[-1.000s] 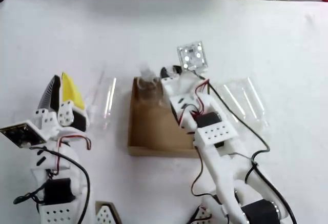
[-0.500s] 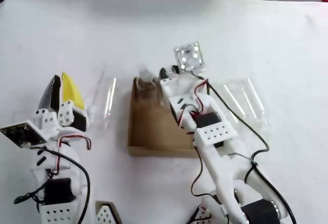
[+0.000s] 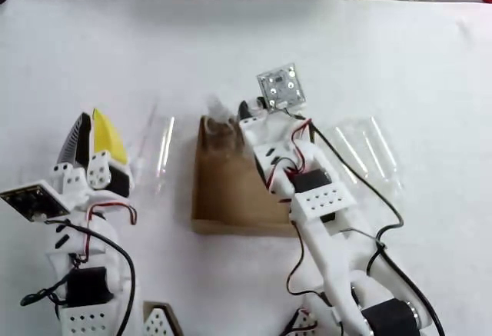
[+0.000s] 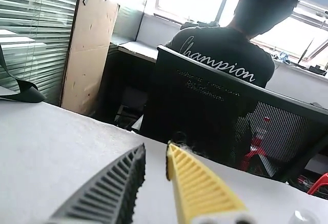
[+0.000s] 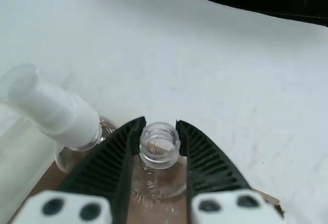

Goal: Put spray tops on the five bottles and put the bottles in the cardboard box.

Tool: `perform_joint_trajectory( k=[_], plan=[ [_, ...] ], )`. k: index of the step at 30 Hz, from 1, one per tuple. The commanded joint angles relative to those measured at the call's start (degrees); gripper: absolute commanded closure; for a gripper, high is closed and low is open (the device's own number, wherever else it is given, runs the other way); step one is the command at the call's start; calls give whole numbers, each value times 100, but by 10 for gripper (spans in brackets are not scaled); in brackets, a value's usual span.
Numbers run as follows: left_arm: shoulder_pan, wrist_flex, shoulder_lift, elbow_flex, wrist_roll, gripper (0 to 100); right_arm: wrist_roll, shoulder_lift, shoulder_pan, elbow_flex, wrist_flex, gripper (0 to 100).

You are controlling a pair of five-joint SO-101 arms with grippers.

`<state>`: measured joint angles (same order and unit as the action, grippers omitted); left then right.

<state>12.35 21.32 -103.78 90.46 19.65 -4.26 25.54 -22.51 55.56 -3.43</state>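
Bottle (image 5: 160, 143), body partly hidden between right jaws

No legible text, labels, numbers or signs on any task item or arm.
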Motion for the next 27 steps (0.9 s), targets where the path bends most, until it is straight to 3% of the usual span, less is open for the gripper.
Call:
perform_joint_trajectory(
  k=[1, 27],
  plan=[
    [-66, -114, -75, -35, -53, 928, -97, 31, -40, 79, 356, 982],
    [-189, -105, -75, -35, -62, 928, -105, 31, -40, 273, 637, 974]
  ],
)
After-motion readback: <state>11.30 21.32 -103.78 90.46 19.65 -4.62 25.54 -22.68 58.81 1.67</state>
